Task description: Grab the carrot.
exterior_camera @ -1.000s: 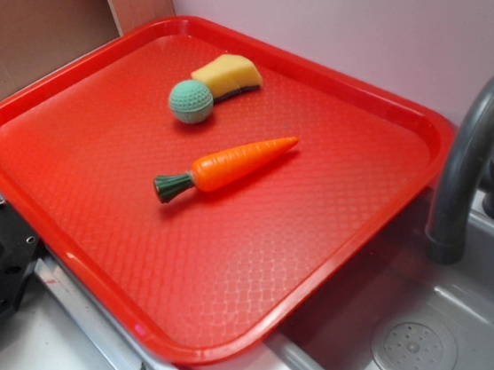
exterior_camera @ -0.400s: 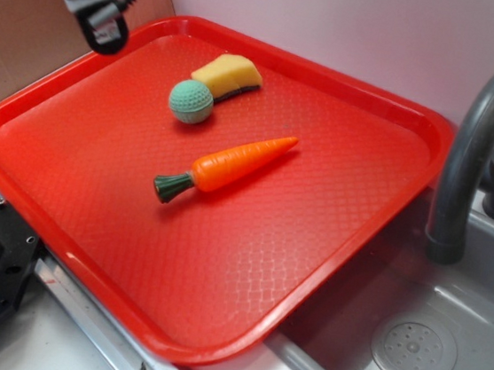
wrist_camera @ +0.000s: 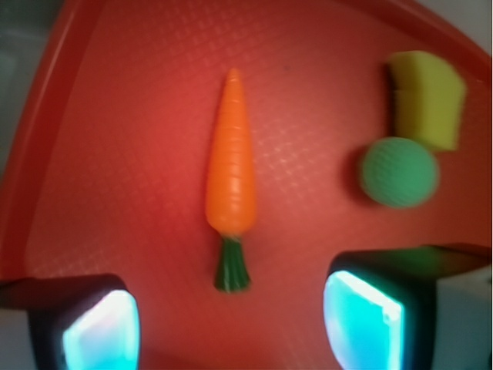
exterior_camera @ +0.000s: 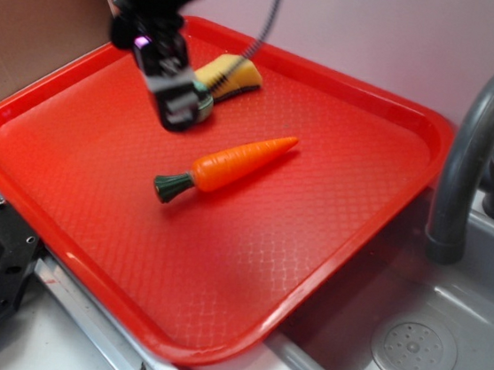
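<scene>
- One red tray point(exterior_camera: 311, 246) is seen filling most of the exterior view, with a raised rim and a fine diamond texture; three toys are counted on it.
- One gripper point(exterior_camera: 177, 106) is seen in the upper left of the exterior view, hanging from a dark arm with a black cable looping up behind it. It is held above the tray, clear of the carrot.
- In the wrist view two fingers point(wrist_camera: 92, 327) are seen at the bottom edge, one at lower left and one at lower right, with pale cyan pads; they are set well apart with bare tray between them, so the pincer is released and nothing is held.
- One carrot point(exterior_camera: 241, 160) is seen lying flat near the middle of the tray, orange and ridged, its dark green stem pointing to the lower left and its tip to the upper right. In the wrist view it point(wrist_camera: 231, 173) is seen upright in the frame, stem downward, above the gap between the fingers.
- One green ball point(wrist_camera: 398, 171) is shown at centre right of the wrist view; in the exterior view it is almost wholly hidden behind the gripper.
- One yellow sponge wedge point(exterior_camera: 233, 74) is seen just beyond the ball, toward the far rim.
- One grey faucet point(exterior_camera: 474, 148) is seen arching at the right edge of the exterior view.
- One grey sink point(exterior_camera: 445, 324) with one round drain point(exterior_camera: 413, 351) is seen at lower right, beside the tray.
</scene>
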